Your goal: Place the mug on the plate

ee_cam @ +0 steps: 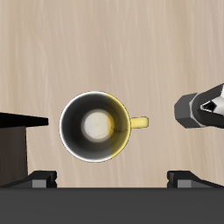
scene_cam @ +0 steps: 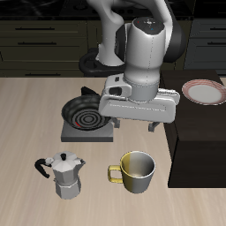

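The olive-yellow mug (scene_cam: 134, 172) stands upright on the wooden table near its front edge, its loop handle pointing toward the moka pot. In the wrist view I look straight down into the mug (ee_cam: 94, 128) and see its pale inside. My gripper (scene_cam: 135, 126) hangs well above and slightly behind the mug, open and holding nothing. Its fingertips (ee_cam: 42, 179) stand wide apart in the wrist view, clear of the mug's rim. The white plate (scene_cam: 205, 91) with a pinkish-red rim lies on top of a dark raised block, farther back than the mug.
A silver moka pot (scene_cam: 64, 174) with a black handle stands beside the mug, also seen as the moka pot (ee_cam: 203, 108). A black frying pan (scene_cam: 86, 113) rests on a grey burner farther back. The dark block (scene_cam: 199, 150) rises close beside the mug.
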